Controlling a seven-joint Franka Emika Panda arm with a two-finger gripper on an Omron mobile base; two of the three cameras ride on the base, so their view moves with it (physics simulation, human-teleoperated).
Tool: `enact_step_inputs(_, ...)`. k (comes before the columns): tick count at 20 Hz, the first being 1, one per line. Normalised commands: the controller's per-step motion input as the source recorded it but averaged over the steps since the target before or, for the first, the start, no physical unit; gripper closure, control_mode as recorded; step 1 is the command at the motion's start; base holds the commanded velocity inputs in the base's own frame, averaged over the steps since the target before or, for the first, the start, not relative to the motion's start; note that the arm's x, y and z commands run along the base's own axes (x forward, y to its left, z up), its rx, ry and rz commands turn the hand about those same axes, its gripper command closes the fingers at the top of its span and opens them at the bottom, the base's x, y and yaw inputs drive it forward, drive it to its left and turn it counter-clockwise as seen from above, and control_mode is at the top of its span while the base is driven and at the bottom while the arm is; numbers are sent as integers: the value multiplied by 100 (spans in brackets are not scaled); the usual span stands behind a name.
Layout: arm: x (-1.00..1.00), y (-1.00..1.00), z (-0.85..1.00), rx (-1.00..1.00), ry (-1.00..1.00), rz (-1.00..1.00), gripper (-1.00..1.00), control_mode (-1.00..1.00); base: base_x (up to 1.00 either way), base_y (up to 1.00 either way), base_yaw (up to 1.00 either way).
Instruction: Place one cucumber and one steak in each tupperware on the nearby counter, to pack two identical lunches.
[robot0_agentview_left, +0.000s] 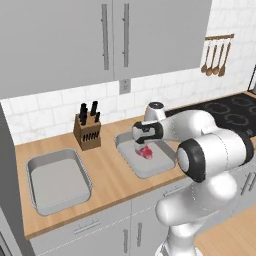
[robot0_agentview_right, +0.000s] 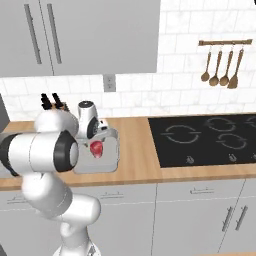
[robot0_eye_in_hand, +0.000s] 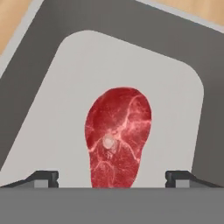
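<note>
Steak lies flat on the floor of the nearer tupperware, straight under the end effector, whose two tips stand wide apart on either side of the meat with nothing between them clamped. The step in hand looks like the release of this steak, so the sound way on is to lift straight up, tips kept apart, so neither one drags the slab against the tray wall. The hand view gives the meat's marbling and its clearance from the rim. The left base view adds the second tupperware, bare, well apart along the tabletop, with the knife block behind. The right base view better lays out the stovetop and the hanging spoons.
</note>
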Motion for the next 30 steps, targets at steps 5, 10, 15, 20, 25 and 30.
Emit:
enact_step_inputs(5, -100, -19, 38, 9, -1, -3, -100, -100, 0, 0, 0)
enact_step_inputs(10, -100, -6, 80, 1, 0, -2, -100, -100, 0, 0, 0)
enact_step_inputs(15, -100, 0, 70, 0, 0, -2, -100, -100, 0, 0, 0)
enact_step_inputs(20, -60, 0, 6, -1, 0, 6, -100, 100, -40, 0, 12)
enact_step_inputs(25, 0, 0, 0, 0, 0, 0, -100, 100, -100, 0, 54)
enact_step_inputs(30, 0, 0, 0, 0, 0, 0, -100, 100, -84, 12, 76)
